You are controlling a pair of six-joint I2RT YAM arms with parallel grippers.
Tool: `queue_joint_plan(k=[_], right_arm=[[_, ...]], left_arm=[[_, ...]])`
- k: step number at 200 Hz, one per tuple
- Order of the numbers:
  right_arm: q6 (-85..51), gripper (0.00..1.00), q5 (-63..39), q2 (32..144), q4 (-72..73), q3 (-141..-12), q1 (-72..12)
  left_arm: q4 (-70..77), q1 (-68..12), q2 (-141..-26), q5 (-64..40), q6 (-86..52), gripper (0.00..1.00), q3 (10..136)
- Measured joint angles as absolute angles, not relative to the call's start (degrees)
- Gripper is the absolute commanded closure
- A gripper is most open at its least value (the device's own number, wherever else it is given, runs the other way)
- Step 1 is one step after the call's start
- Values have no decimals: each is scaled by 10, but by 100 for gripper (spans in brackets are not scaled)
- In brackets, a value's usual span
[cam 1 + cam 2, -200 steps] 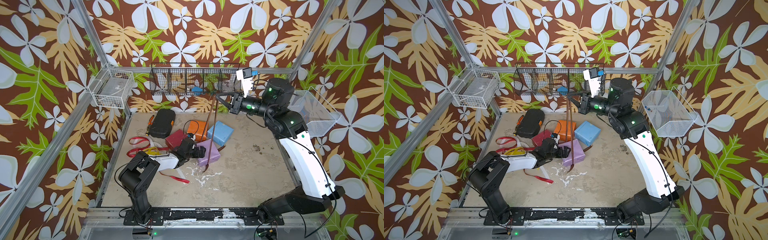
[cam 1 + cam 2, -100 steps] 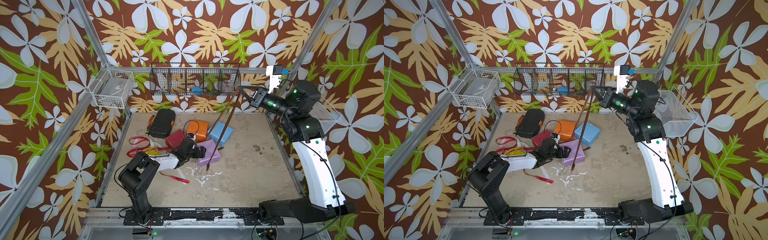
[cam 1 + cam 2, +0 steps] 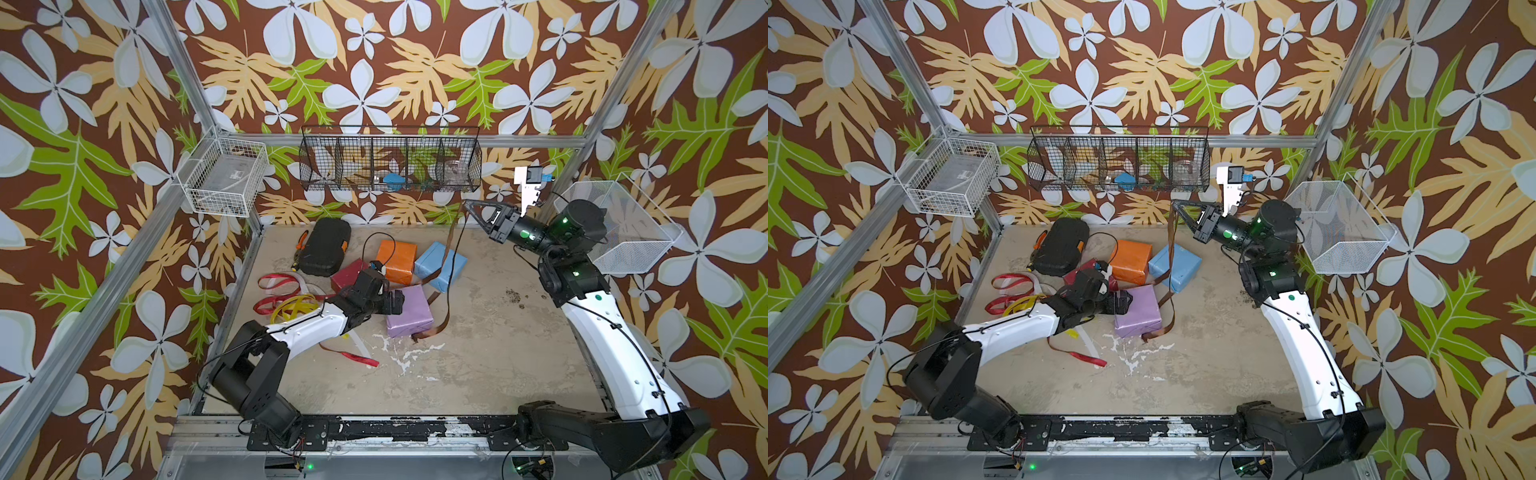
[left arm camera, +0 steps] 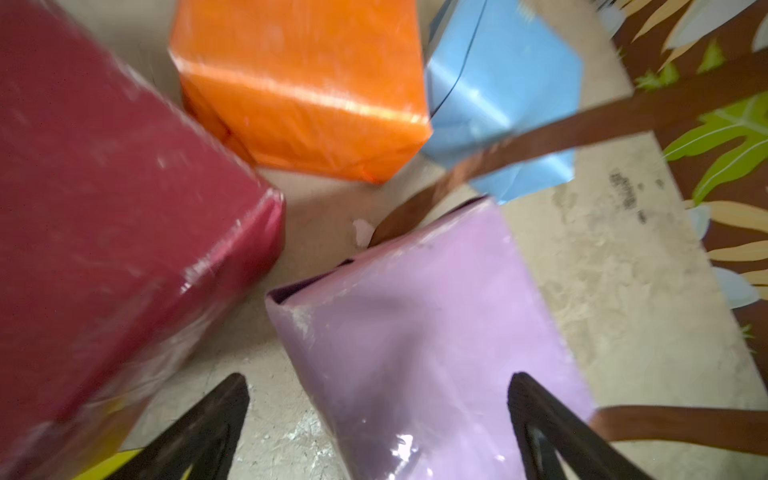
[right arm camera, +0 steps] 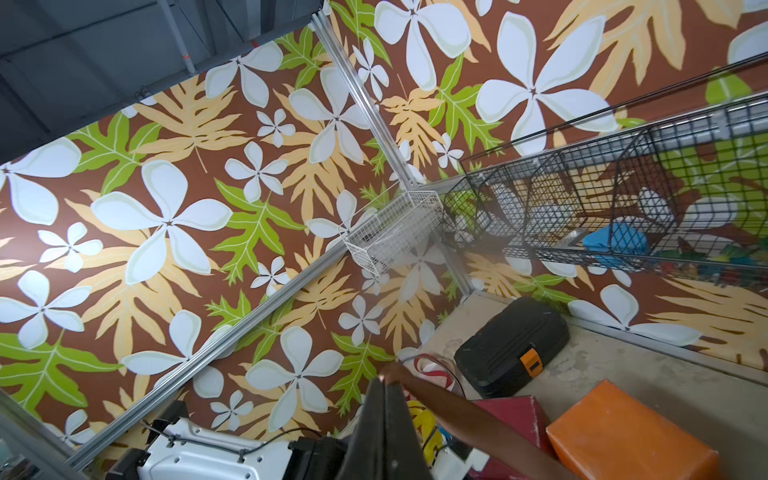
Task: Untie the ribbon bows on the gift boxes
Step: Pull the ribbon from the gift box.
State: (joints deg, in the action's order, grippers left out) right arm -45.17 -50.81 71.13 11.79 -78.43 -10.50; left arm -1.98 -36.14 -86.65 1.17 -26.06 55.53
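A black tool case (image 3: 325, 246) lies at eleven o'clock on the table (image 3: 490, 365). Behind it at twelve hangs a black wire rack (image 3: 390, 158). White wire baskets hang at ten (image 3: 224, 181) and two (image 3: 623, 226).

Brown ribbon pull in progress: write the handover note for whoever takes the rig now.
Right tool: shut on the brown ribbon, raised high near the back wall; the ribbon hangs down to the lilac box, its loose end on the table beside that box.
Left tool: open, at the lilac box's edge, gripping nothing.
Done: dark red box, orange box and light blue box show no ribbon; red ribbon, yellow ribbon and white ribbon lie loose near the left wall.
Left: pull the brown ribbon fully clear of the lilac box.
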Motion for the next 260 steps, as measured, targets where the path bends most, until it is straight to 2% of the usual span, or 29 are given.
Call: queue_joint_plan(k=[24, 45, 78, 159, 209, 260], right_arm=[[-478, 100, -542, 696, 164, -766, -107], [-482, 100, -553, 695, 179, -769, -118], [-477, 100, -555, 715, 166, -792, -139], [-462, 100, -550, 723, 138, -800, -158], [-420, 100, -529, 723, 93, -822, -158], [-450, 100, -538, 714, 128, -782, -163]], left_arm=[[-22, -361, -803, 7, -236, 0, 576], [13, -364, -760, -37, -208, 0, 563], [92, -419, -726, -85, -148, 0, 541], [224, -454, -806, -151, -105, 0, 581], [261, -454, -799, -181, -117, 0, 557], [272, -454, -863, -154, -102, 0, 620]])
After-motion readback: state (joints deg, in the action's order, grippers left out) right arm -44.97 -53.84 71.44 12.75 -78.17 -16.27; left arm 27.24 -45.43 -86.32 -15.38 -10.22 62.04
